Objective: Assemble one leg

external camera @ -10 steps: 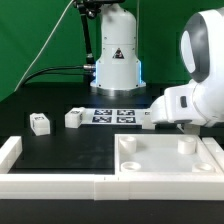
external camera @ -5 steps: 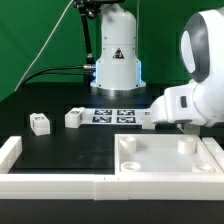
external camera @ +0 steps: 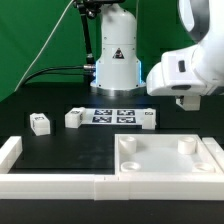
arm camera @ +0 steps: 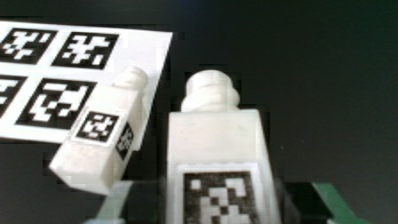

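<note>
My gripper hangs above the table at the exterior view's right, over the far edge of the large white panel. In the wrist view the gripper is shut on a white leg, whose tag faces the camera between the greenish fingers. A second leg lies below on the edge of the marker board; the exterior view shows it too. Two more legs lie to the exterior view's left.
White rail pieces run along the front, with an end block at the exterior view's left. The robot base stands behind the marker board.
The arm has risen from low beside the panel to well above the table. The legs on the table have not moved.
</note>
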